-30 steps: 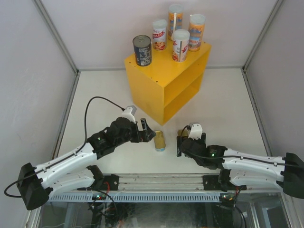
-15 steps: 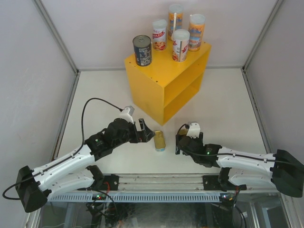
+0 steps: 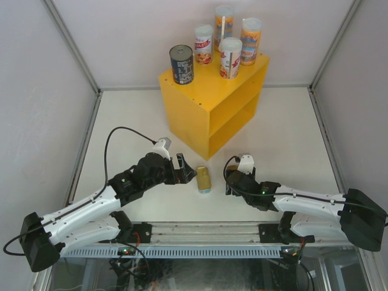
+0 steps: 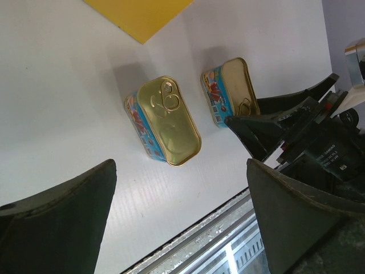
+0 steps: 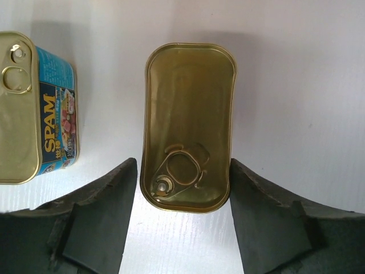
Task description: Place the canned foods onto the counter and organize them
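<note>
Two flat gold-topped tins lie on the white table in front of the yellow counter (image 3: 206, 97). My right gripper (image 5: 183, 165) straddles one tin (image 5: 188, 137), its fingers pressed to the long sides; the tin still rests on the table. The other tin (image 3: 204, 179), with its blue label showing (image 4: 165, 120), lies free between the arms. My left gripper (image 4: 181, 171) hovers wide open just left of it, holding nothing. On the counter top stand a dark round tin (image 3: 181, 63) and several tall slim cans (image 3: 230, 57).
The counter has an open inner shelf (image 3: 233, 118) facing front right. A metal rail (image 3: 206, 231) runs along the table's near edge behind both grippers. Grey walls enclose the table at left, right and back.
The right gripper's jaws have closed in from wide apart onto the sides of its tin. The left arm has stayed almost still, jaws wide.
</note>
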`<action>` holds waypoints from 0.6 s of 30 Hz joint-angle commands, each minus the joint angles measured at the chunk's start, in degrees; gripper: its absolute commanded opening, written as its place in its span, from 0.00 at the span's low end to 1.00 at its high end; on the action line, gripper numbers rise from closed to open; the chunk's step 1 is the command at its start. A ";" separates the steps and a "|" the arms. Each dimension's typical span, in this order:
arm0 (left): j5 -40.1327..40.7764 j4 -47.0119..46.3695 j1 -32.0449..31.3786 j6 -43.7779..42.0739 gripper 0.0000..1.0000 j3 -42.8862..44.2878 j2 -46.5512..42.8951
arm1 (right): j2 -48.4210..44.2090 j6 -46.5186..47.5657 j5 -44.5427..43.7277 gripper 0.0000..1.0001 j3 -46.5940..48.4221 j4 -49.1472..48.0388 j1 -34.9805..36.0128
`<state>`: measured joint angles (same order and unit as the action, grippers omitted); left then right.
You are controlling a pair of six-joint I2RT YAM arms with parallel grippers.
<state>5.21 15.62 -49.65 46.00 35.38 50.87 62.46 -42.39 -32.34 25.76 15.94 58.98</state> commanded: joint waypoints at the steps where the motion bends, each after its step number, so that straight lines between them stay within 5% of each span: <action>1: 0.04 -1.38 -0.27 0.92 0.98 -0.96 -1.27 | 0.25 0.66 0.74 0.62 0.08 -2.58 -0.77; 18: -0.08 -0.80 -0.19 0.09 0.98 -0.39 -1.24 | -5.73 2.67 0.83 0.46 2.10 0.83 -0.46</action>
<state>5.21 15.59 -49.65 45.98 35.35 50.46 60.49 -41.95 -30.85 25.76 17.43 58.48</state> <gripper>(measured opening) 0.985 0.555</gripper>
